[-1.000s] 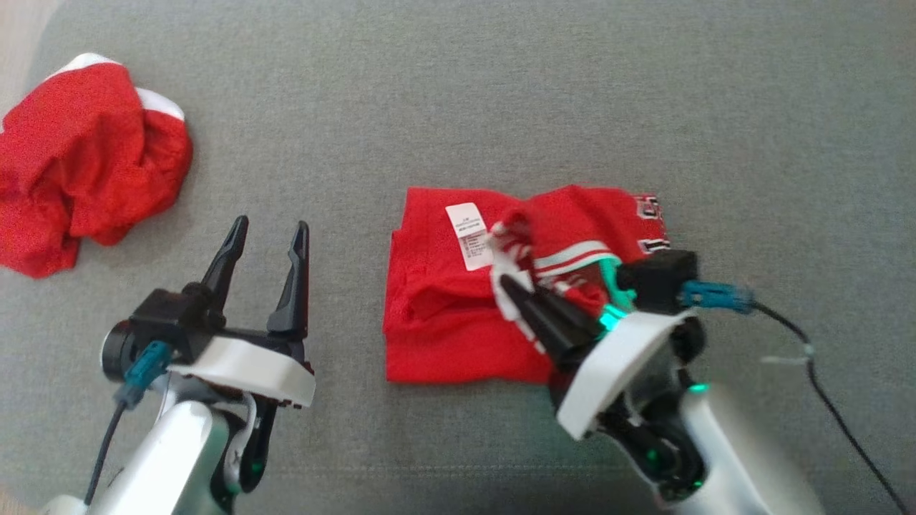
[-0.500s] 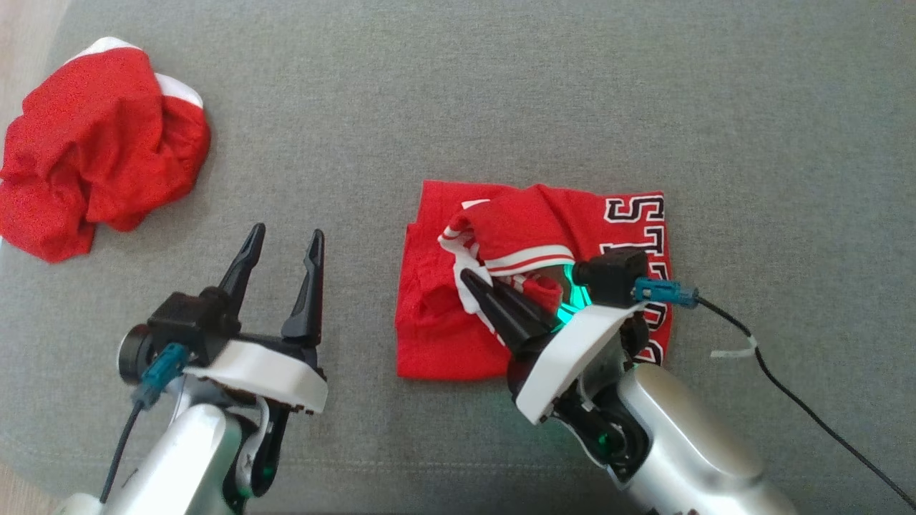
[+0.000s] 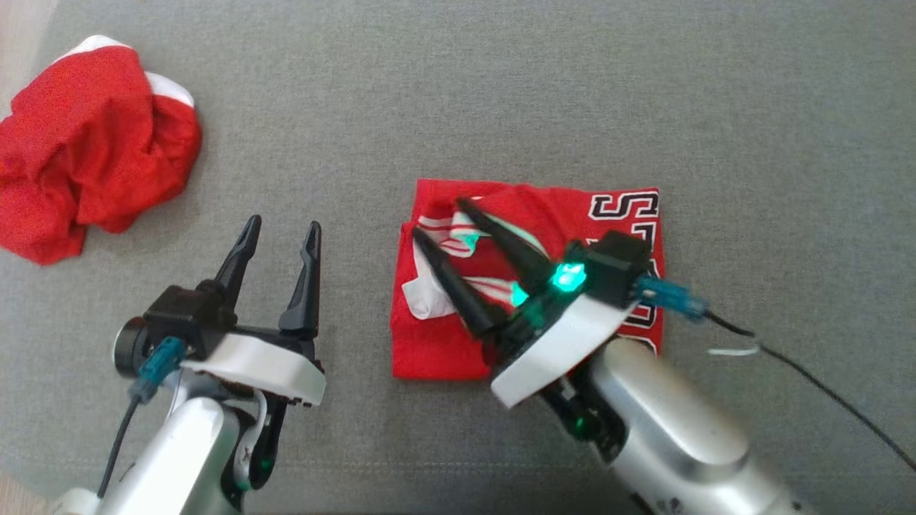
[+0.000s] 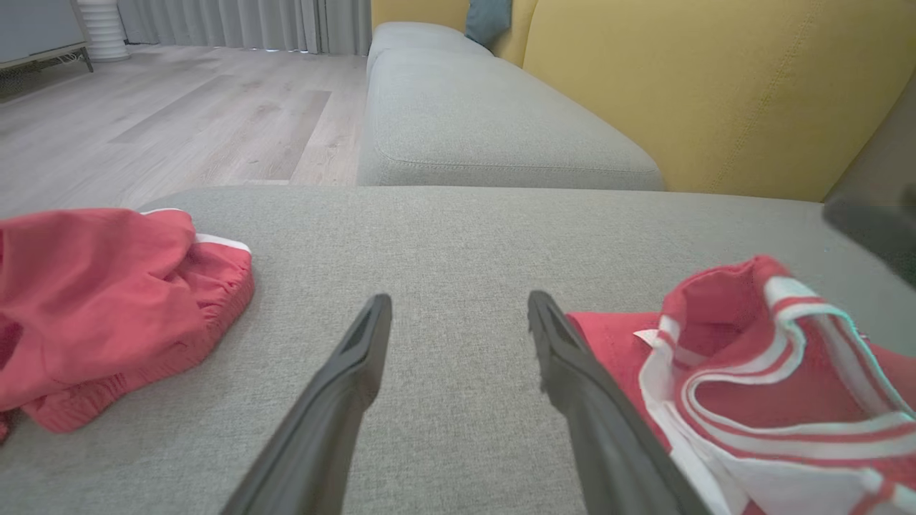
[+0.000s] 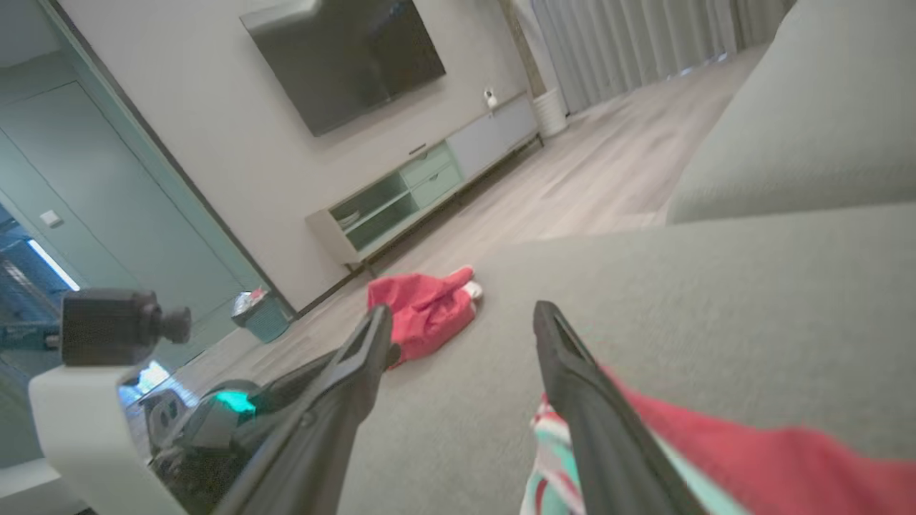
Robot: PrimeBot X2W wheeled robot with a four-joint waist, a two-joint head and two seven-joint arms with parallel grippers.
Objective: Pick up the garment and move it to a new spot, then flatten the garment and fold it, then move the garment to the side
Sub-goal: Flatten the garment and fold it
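Note:
The red garment [image 3: 429,340] with white striped trim and black lettering lies folded in a rough square on the grey cushion, in the middle of the head view. My right gripper [image 3: 440,218] hovers over its left half, jaws open, nothing between the fingers. A loose striped edge [image 4: 751,372] stands bunched up on top of the fold. My left gripper [image 3: 280,227] stands open and empty just left of the garment, apart from it. In the right wrist view the garment [image 5: 751,458] sits under and right of my open right gripper [image 5: 461,311].
A second red garment [image 3: 93,143] lies crumpled at the cushion's far left edge. A black cable [image 3: 823,386] trails from my right wrist across the cushion [image 3: 501,86]. A yellow backrest [image 4: 715,86] rises beyond it, and wooden floor [image 4: 179,121] lies past the left edge.
My right gripper has opened and let go of the garment's striped edge, which now rests on the fold. That gripper has swung left over the garment. The left arm has held still.

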